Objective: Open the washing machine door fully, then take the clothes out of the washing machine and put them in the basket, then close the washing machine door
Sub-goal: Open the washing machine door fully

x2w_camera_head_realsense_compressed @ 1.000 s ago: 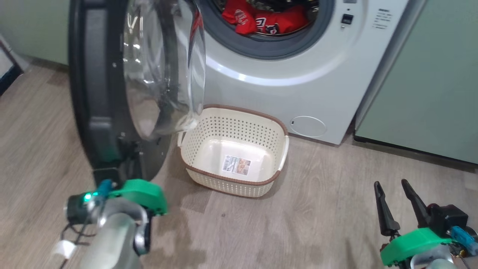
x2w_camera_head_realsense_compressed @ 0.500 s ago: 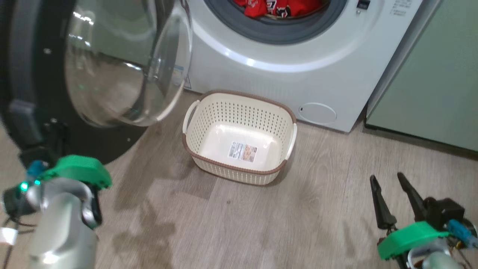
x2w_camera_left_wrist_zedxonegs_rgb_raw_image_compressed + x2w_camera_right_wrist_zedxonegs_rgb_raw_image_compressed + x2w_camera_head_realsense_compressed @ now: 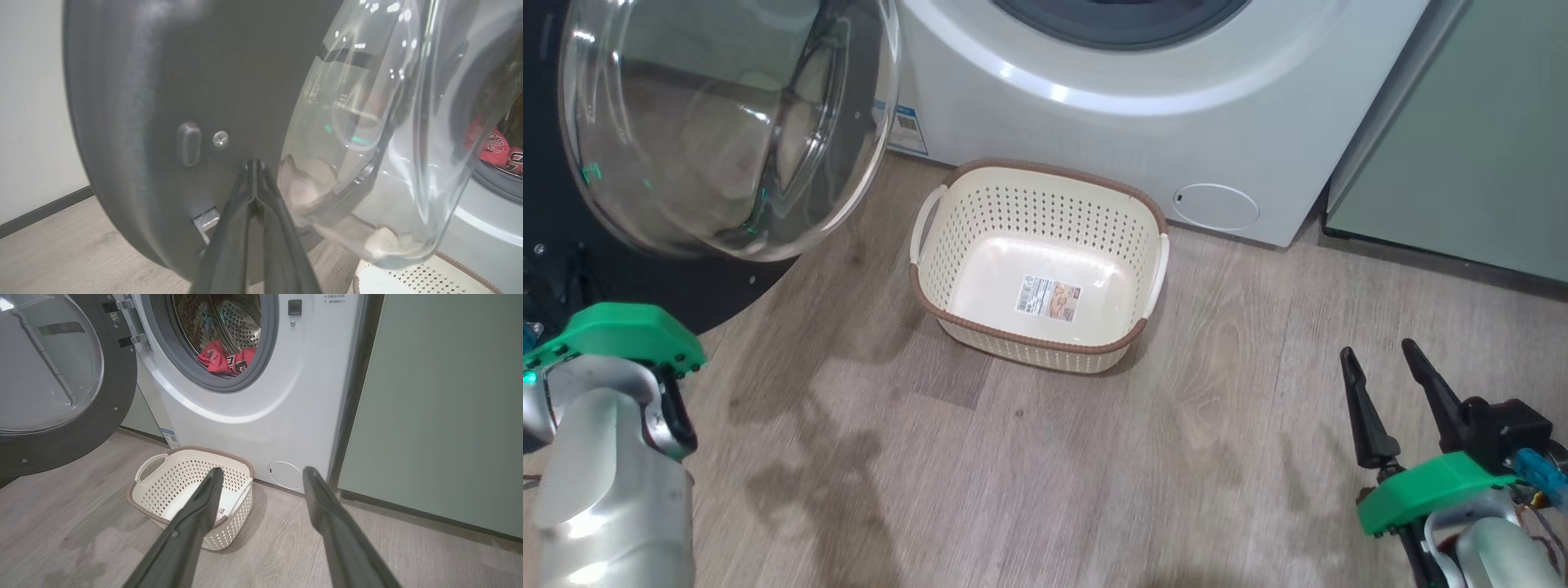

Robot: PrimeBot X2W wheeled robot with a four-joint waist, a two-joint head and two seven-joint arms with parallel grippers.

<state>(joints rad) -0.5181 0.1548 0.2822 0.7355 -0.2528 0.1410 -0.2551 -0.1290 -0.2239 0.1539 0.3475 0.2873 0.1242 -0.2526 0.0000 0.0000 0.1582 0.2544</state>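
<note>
The washing machine door (image 3: 719, 122) stands swung out at the left, its glass bowl facing the white washing machine (image 3: 1127, 139). My left gripper (image 3: 254, 164) is shut, with its tips against the door's black inner face (image 3: 163, 102) beside the glass bowl (image 3: 367, 143). Red clothes (image 3: 226, 361) lie inside the drum, and a bit of them (image 3: 494, 147) shows past the bowl. The cream basket (image 3: 1045, 169) sits empty on the floor in front of the washer. My right gripper (image 3: 1378, 349) hangs open low at the right, fingers spread (image 3: 263, 471) and pointing forward to the right of the basket (image 3: 204, 449).
A pale green cabinet (image 3: 441, 396) stands flush to the right of the washer. The washer's front carries a small round hatch (image 3: 1215, 206) and a blue label (image 3: 907, 131). Wood-look floor (image 3: 1094, 457) stretches between my arms. A wall with a dark skirting (image 3: 41, 210) lies behind the door.
The door has swung further out to the left with my left gripper against it. The head camera has shifted down, so the red clothes have left that view. The right gripper stays open.
</note>
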